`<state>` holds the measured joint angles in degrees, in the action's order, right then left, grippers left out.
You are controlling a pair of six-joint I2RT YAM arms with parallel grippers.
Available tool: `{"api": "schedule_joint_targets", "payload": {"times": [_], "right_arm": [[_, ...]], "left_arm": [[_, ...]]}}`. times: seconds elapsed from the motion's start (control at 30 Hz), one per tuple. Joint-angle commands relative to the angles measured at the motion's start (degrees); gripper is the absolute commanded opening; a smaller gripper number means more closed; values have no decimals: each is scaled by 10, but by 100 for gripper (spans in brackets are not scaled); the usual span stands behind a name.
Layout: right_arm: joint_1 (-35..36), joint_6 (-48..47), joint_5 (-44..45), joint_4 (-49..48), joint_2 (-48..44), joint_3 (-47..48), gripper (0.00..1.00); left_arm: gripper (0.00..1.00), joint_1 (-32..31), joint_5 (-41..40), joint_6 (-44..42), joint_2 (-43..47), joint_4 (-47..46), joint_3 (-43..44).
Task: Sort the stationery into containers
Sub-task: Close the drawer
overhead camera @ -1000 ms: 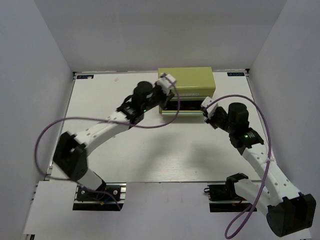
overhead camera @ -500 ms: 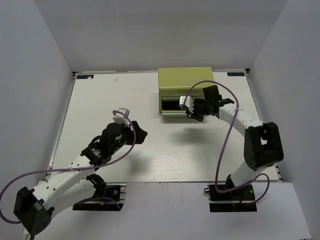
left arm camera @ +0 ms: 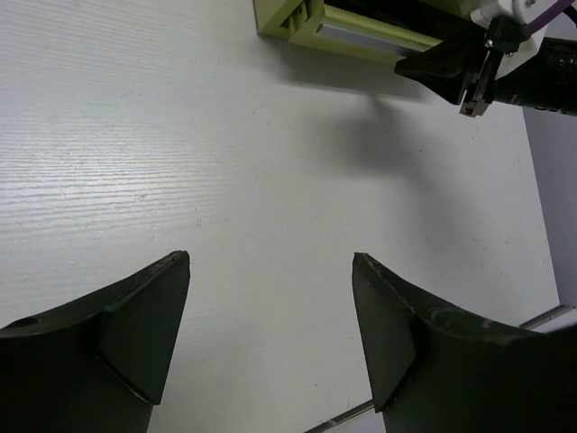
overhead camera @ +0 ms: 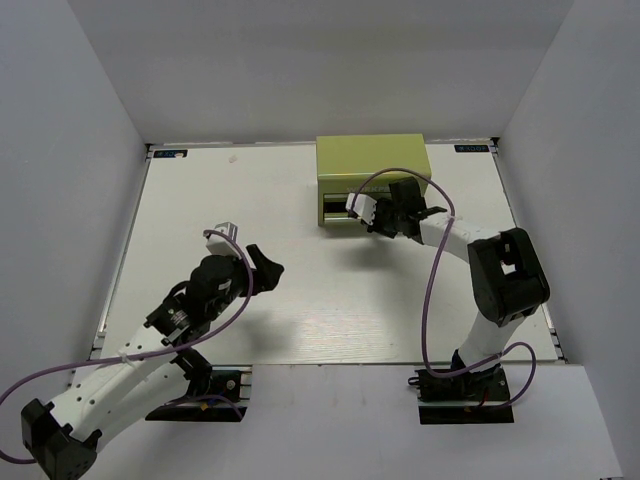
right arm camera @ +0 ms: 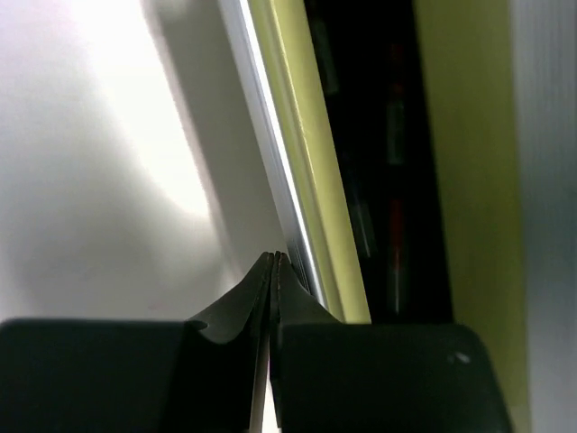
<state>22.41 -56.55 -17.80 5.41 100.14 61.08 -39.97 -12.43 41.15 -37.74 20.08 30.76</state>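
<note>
Nearest, the left fingers (left arm camera: 135,316) hang spread wide and empty over bare bench (overhead camera: 300,300) on the near left, well apart from the work. No stationery shows on the bench.

Farther and to the right, the right fingers (right arm camera: 234,311) are clenched tight together, holding nothing. Their tips are at the silver handle (right arm camera: 261,135) on the front of an open drawer (right arm camera: 311,180). Whether they actually touch the metal cannot be told from the wrist view. Inside the drawer's dark hollow lie thin pens (right arm camera: 394,244), some with red on them. So the stationery looks to be already in the chest (overhead camera: 370,158), which stands at the far edge, right of centre.

The step in hand is probably pushing that drawer home.

- **Push direction:** drive straight toward the far side, square to the drawer front. The tips look off-centre along the handle, so a slanted push could cock the drawer in its runners.
- **Contact:** keep the fingers clenched so they act as one blunt point, and set them on the drawer face rather than on the rounded handle, where they could slip over.
- **Speed:** go slowly. The chest is light enough that it may slide back instead of the drawer closing.

Which of the two drawers this is I cannot tell.
</note>
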Motion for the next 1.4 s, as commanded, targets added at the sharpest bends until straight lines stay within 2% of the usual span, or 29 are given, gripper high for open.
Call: {"api": "schedule_joint_targets", "payload": {"times": [0.0,0.4,0.47,0.5,0.53,0.57,0.67,0.73,0.77,0.8,0.83,0.87,0.97,1.03,1.07,1.2,1.37], "right_arm": [[4,29,93,-146,-6,-13,2],[10,-8,134,-229,27,-16,7],[9,-11,111,-202,17,-12,7],[10,-12,75,-190,11,-16,7],[7,-26,53,-131,-18,-18,7],[6,-35,-9,-104,-30,-19,7],[8,-58,-83,-34,-92,-49,8],[9,-36,-96,-23,-144,-77,13],[9,-18,-103,-22,-156,-80,16],[9,44,-103,-22,-173,-78,25],[7,67,-100,-20,-180,-69,31],[3,107,-94,12,-188,-62,43],[1,212,-66,73,-197,4,67],[1,266,-52,92,-203,31,73],[3,305,-43,99,-216,34,90],[1,419,57,92,-253,37,90],[1,449,99,82,-329,11,90]], "left_arm": [[83,-1,-9,7,-3,9,7],[84,-1,-21,7,-2,20,12],[85,-1,-21,7,5,20,12],[85,-1,-21,7,12,20,12],[85,-1,-21,7,12,20,12],[85,-1,-21,7,18,20,12],[87,-1,-15,7,24,6,6],[90,-1,-9,7,24,1,1],[96,-1,-4,7,24,-9,1],[96,-1,1,7,17,-20,1],[98,-1,1,7,17,-21,1],[98,-1,7,0,2,-28,7],[99,-1,13,-7,-26,-34,25],[99,-1,19,-15,-41,-34,41],[99,-1,26,-20,-48,-34,41],[99,-1,48,-27,-72,-54,55],[99,-1,53,-40,-89,-64,72]]}}
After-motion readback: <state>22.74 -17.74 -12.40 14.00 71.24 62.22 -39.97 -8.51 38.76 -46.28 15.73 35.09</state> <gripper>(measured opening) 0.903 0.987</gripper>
